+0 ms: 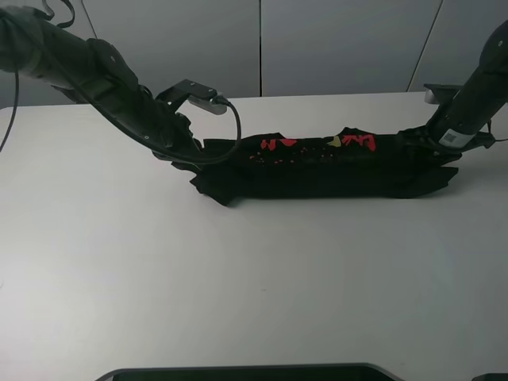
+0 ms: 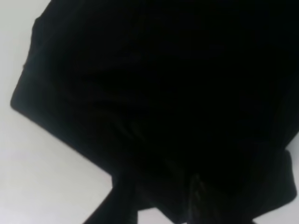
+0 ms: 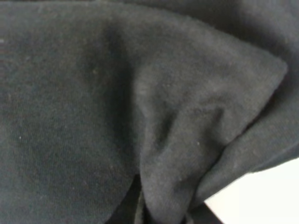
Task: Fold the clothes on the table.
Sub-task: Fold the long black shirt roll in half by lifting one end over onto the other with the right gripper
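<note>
A: Where is the shirt?

B: The shirt (image 1: 333, 171) lies on the table (image 1: 238, 278), toward the far side. It is gathered into a long narrow band running left to right. The red print (image 1: 279, 144) shows along the band's far edge, with a small yellow patch between the red parts.

A: And the arms?

B: One is at each end. The left claw (image 1: 184, 149) is down at the band's left end, where the cloth is rumpled and a corner sticks out toward the near side. The right claw (image 1: 421, 141) is at the right end.

A: Are they gripping?

B: The right one is clamped on the shirt. Its wrist view shows a fold of cloth drawn to a point between the fingertips, with a sliver of table beside it. For the left claw I cannot tell. Its wrist view is blurred and nearly all black cloth, and the fingers are dark against it. They stand a little apart.
</note>
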Robot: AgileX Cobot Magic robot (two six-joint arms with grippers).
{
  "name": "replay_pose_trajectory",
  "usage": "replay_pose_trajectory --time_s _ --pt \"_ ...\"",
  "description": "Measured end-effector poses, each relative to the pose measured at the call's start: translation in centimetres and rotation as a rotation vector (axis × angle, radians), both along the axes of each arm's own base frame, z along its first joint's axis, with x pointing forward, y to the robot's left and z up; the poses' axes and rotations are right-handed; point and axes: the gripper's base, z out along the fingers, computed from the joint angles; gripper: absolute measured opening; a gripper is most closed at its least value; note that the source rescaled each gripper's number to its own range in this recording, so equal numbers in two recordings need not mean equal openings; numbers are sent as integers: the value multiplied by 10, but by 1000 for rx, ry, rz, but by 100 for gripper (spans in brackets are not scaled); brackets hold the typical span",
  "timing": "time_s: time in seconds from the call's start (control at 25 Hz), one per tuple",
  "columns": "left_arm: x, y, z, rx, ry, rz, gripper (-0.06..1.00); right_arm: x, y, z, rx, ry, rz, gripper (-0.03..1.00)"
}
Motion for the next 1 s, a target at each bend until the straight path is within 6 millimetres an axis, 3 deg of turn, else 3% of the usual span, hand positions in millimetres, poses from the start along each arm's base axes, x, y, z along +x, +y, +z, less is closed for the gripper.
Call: replay_pose_trajectory --time_s 0.16,0.44,0.6,0.8,1.0 --pt "-4 -14 -23 -21 20 -41 16 -1 0 5 -4 -12 0 11" --pt "-10 -41 -28 -16 -55 -68 15 -1 -2 26 -19 -59 9 11" --pt "-11 -45 -28 -12 -76 -66 15 -3 4 44 42 -96 7 11" --pt "-11 -45 -29 -11 -76 -65 15 -7 22 82 204 -189 43 11" --pt "-11 -45 -29 -13 -76 -63 15 -16 56 113 271 -251 153 11"
